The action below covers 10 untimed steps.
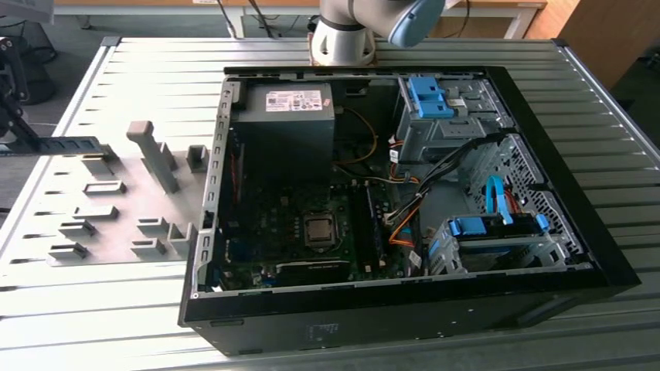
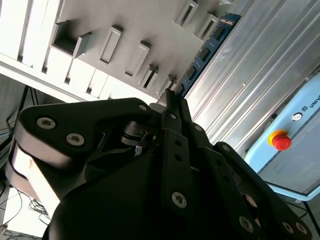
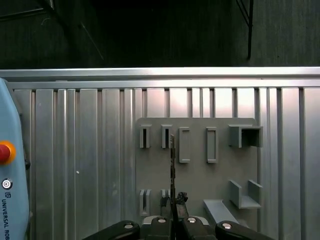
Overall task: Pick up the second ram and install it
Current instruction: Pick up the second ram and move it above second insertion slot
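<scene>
Tightly pinched in nearly closed black gripper: long, thin blue-green circuit-board stick with small dark chips, over grey slotted plate.

Holder blocks crowd the plate beside the fingers; cables cross the case

We look down over the computer case in the exterior view — both wrist views closely face the holder plate.
</scene>
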Available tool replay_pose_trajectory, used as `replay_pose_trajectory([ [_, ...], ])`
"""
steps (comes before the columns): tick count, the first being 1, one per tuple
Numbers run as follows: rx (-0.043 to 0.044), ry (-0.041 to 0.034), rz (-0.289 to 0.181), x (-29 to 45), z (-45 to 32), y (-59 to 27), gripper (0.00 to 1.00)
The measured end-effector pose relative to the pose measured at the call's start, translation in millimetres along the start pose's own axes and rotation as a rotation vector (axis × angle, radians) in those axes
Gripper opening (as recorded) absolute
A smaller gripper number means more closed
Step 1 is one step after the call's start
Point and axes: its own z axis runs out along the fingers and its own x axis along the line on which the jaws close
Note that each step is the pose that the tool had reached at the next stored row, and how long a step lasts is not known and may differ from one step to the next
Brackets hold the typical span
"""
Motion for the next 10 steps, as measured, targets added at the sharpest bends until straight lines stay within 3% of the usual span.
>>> replay_pose_trajectory([
  [10, 0.0, 0.0001, 0.0, 0.0, -23.5, 0.0, 0.14],
])
